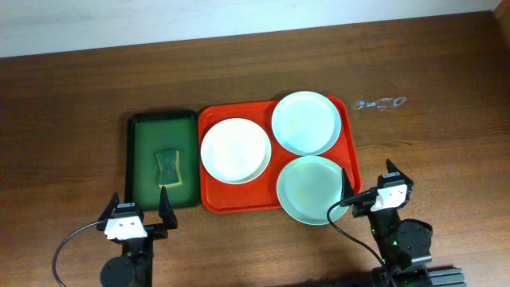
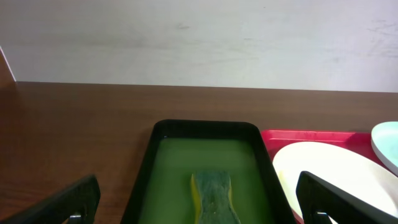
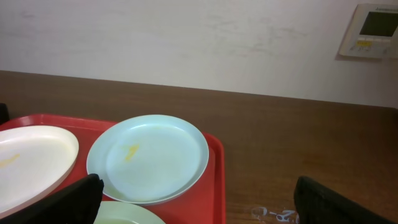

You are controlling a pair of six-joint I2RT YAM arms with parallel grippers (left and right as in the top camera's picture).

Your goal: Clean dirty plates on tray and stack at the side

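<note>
Both arms rest at the near edge of the table (image 1: pixel 72 119), and we see neither holding anything: the left gripper (image 1: pixel 138 199) and the right gripper (image 1: pixel 368 174) each stand with jaws spread wide and bare. All three plates lie flat on the red tray (image 1: pixel 219 198): the white plate (image 1: pixel 235 150) on its left side, the far mint plate (image 1: pixel 307 122) in the far right corner, the near mint plate (image 1: pixel 313 189) at the near right, its edge lying over the tray's near rim. Yellowish smears show on the white plate and the far mint plate, so we judge no cleaning done and nothing stacked.

The coming move, as we read it, turns on the sponge (image 1: pixel 167 167). It lies in the green tray (image 1: pixel 143 135), just left of the red tray, almost straight ahead of the left gripper and a little to its right. Its long axis runs away from that gripper, in line with the reach, and the jaws open across that axis, so we expect they could close on the sponge's long sides with no turn of the wrist. The left arm is plainly the nearer to it; the right gripper sits well apart from it, just beside the near mint plate, which we judge it better placed to steady
</note>
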